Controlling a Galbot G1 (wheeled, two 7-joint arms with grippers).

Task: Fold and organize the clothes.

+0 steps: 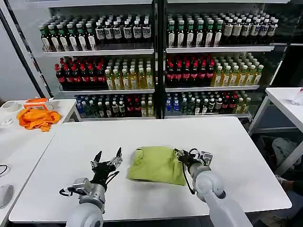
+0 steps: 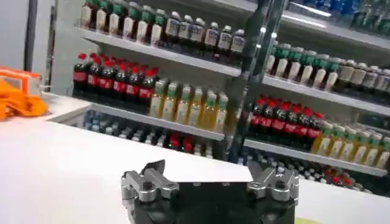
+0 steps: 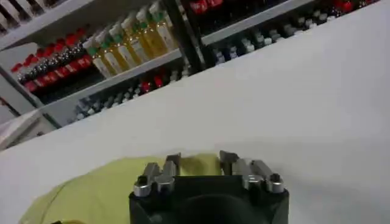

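Both my claws sit nearest: left claw (image 1: 108, 158) spread open, empty; right claw (image 1: 181, 155) open beside the soft, limp lime-green cotton T-shirt (image 1: 157, 164); pinch its edge

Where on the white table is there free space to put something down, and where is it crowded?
The white table is bare along its far edge toward the drink shelves, and on its right end beyond the right gripper. The far-left corner is bare too. It is crowded at the front middle, where the folded lime yellow-green cotton T-shirt lies between the open left gripper and the right gripper.
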